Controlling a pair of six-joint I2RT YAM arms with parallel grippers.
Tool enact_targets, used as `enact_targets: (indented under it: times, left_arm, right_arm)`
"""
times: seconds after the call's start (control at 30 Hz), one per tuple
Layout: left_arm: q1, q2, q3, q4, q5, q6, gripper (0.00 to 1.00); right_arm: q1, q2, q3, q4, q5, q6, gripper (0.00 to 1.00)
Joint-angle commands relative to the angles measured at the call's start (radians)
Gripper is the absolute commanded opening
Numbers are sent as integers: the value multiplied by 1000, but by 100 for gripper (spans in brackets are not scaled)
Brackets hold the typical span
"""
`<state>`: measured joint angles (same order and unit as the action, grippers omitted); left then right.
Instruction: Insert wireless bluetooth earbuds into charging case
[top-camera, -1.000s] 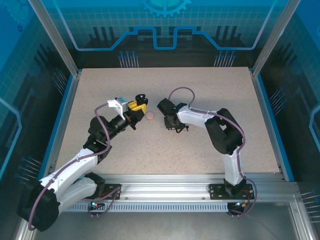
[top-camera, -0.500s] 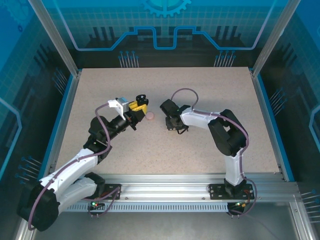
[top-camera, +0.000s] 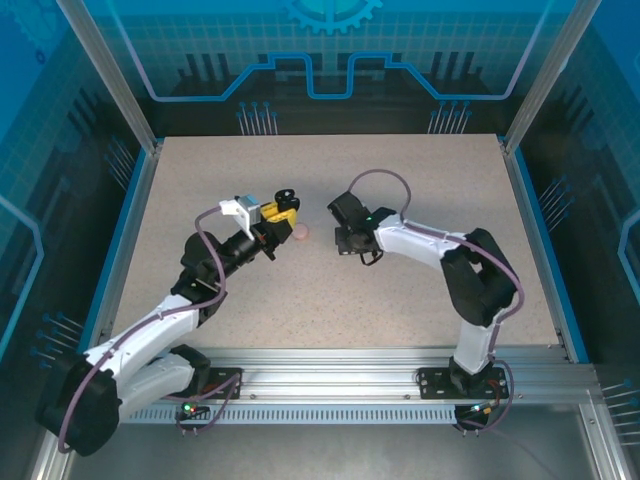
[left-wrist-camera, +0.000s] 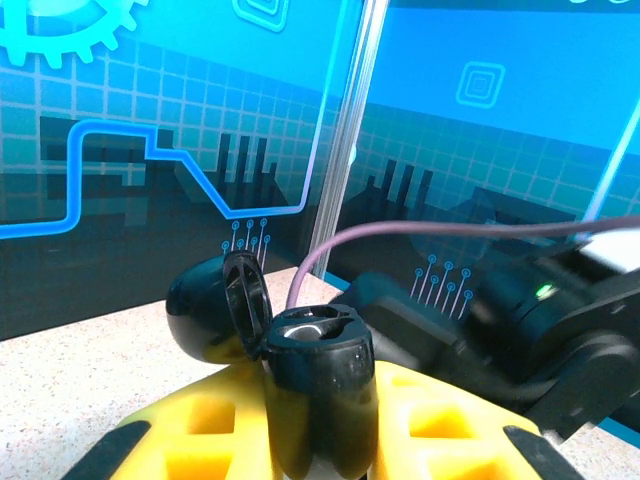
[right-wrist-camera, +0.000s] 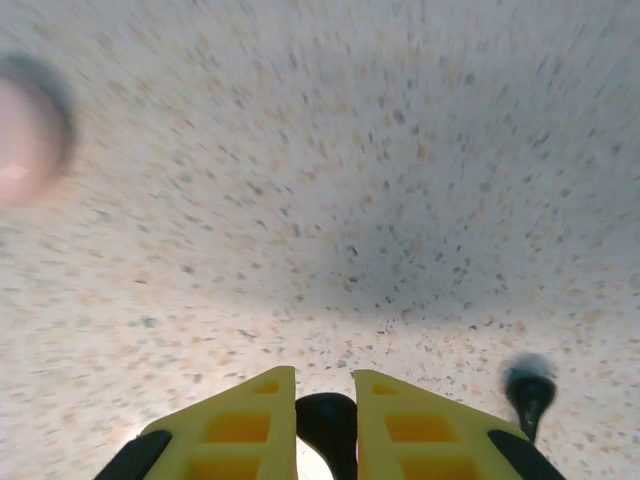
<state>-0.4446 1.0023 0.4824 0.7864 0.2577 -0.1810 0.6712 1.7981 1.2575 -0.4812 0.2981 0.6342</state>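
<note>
Though tricky to read from overhead, looks like a solid hold on the left: left fingers (left-wrist-camera: 200, 425) closed snug around the black charging case (left-wrist-camera: 318, 370), raised off the tabletop (top-camera: 420, 180), lid (left-wrist-camera: 215, 305) flipped open and the top facing up. Can't tell whether already loaded with a bud, too glossy in there.

Just right of that, sitting on the tabletop between the two arms: a small round pale pink case (top-camera: 301, 231).

Further right, right fingers (right-wrist-camera: 235, 425) nearly shut, pinching what reads as a black earbud (right-wrist-camera: 327, 420), low over the tabletop. Can't tell whether actually lifted clear. Off to the right of those, lying loose: another dark stemmed bit (right-wrist-camera: 528, 388), blurry, probably the matching bud.

Stuff that could go wrong from here:
- Tiny contact patch on that earbud, so could easily twist or pop out of the pinch on the way over.
- Needs to go stem-first into the right well. Wrong angle and probably just bounces off the rim.
- Tight quarters near the open lid, so could knock it shut or shove the case crooked in the left hold.
- Easy to clip the pink case in passing.
</note>
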Motion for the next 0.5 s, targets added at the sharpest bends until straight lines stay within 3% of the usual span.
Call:
enact_targets:
  times: [0.0, 0.47]
  left_arm:
    - [-12, 29, -24, 119, 1, 30, 0]
    - [-32, 216, -14, 355, 68, 112, 0]
  right_arm:
    - [-12, -109, 16, -3, -15, -41, 16]
    - [-27, -379, 156, -16, -83, -150, 19]
